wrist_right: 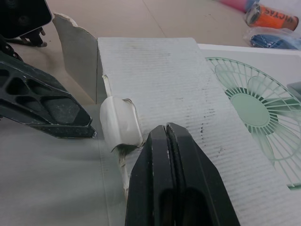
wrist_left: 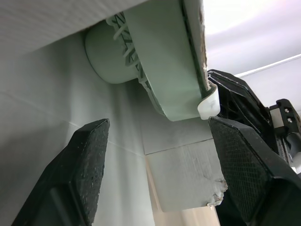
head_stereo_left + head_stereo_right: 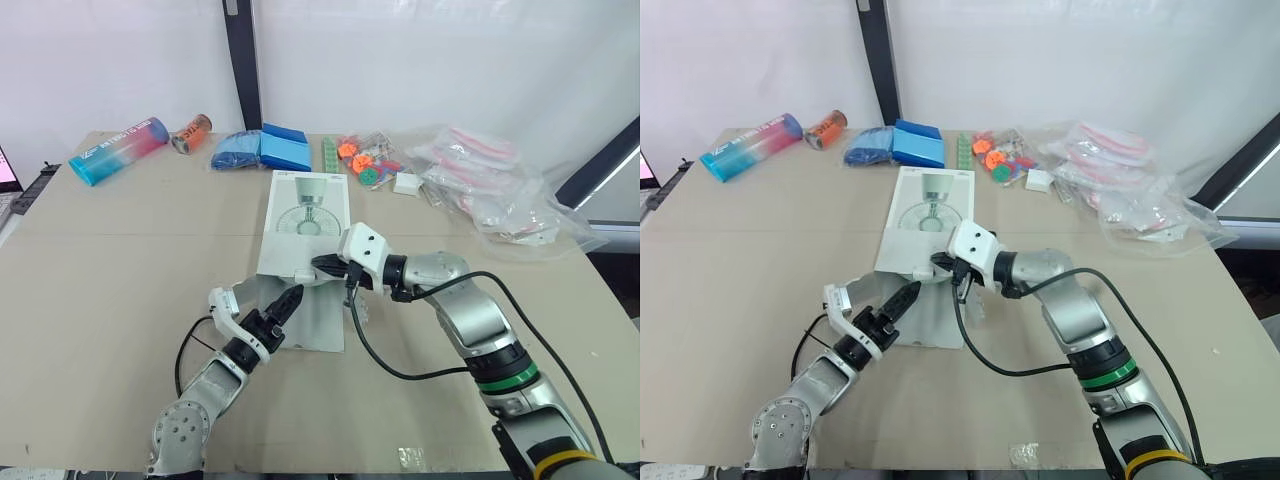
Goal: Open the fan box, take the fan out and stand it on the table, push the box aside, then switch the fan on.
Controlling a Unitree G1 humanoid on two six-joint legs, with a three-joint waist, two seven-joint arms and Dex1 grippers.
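The white cardboard fan box (image 3: 308,225) lies flat on the tan table (image 3: 120,280), its near flap (image 3: 312,322) already folded open. The left claw (image 3: 288,300), fingers spread, sits at the box mouth, with the pale green plastic fan (image 2: 164,70) just ahead of it, inside. The right claw (image 3: 322,267), fingers pressed together on nothing, rests on the box top just beyond the left claw. Taking the fan out, standing it, pushing the box aside and switching on all seem left to do
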